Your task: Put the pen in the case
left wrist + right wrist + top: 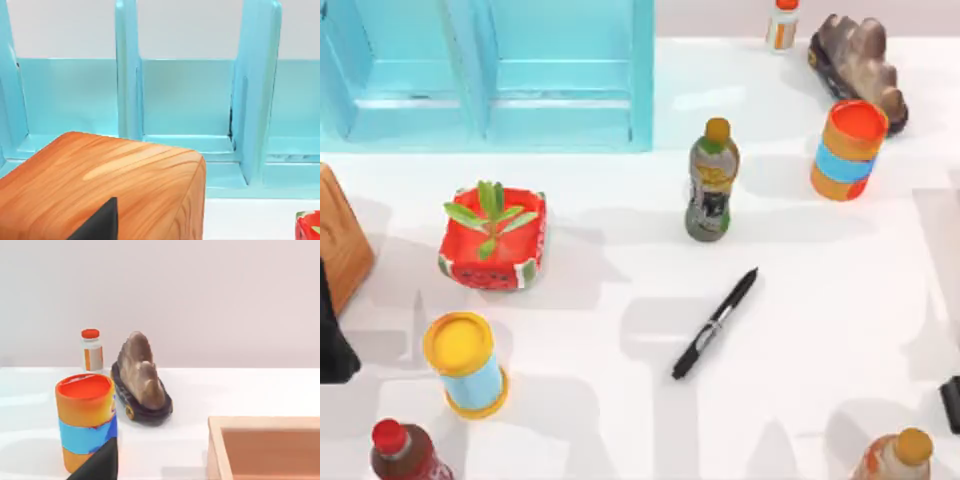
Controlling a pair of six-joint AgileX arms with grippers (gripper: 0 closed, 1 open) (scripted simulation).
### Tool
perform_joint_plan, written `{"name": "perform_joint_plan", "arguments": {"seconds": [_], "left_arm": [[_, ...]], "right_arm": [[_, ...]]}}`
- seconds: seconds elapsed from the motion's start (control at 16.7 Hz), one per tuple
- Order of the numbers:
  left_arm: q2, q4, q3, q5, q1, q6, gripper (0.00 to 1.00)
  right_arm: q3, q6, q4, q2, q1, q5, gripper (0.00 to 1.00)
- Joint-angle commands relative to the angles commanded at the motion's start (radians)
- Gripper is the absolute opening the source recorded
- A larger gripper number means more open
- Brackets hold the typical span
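- The pen [715,324] lies flat and diagonal on the white surface [820,300] near the middle, apart from everything around it; nothing holds it, and it looks ready for a clean pick from above.
- Your left hand [332,340] sits parked at the left edge of the surface, just beside a wooden block [340,240]; whether its fingers are open or closed, you cannot tell.
- Your right hand [951,403] waits at the right edge, well apart from the pen; how far it is open cannot be told either.
- A green-labelled bottle [711,182] stands upright just beyond the pen, so judge your approach to avoid knocking it.
- A turquoise shelf unit [490,70] runs along the back left, its compartments open toward the surface.
- In the right wrist view, an open wooden box [265,445] sits close by, likely the case.
- Judged from here, the task has not begun.
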Motion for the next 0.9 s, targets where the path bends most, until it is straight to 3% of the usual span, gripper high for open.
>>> {"name": "perform_joint_plan", "arguments": {"seconds": [0.36, 0.9], "left_arm": [[0.000, 0.000, 0.000, 0.000, 0.000, 0.000, 1.00], [0.000, 0.000, 0.000, 0.000, 0.000, 0.000, 1.00]], "right_arm": [[0.100, 0.085, -0.068, 0.104, 0.048, -0.007, 1.00], [0.727, 0.581, -0.480, 0.888, 0.298, -0.014, 1.00]]}}
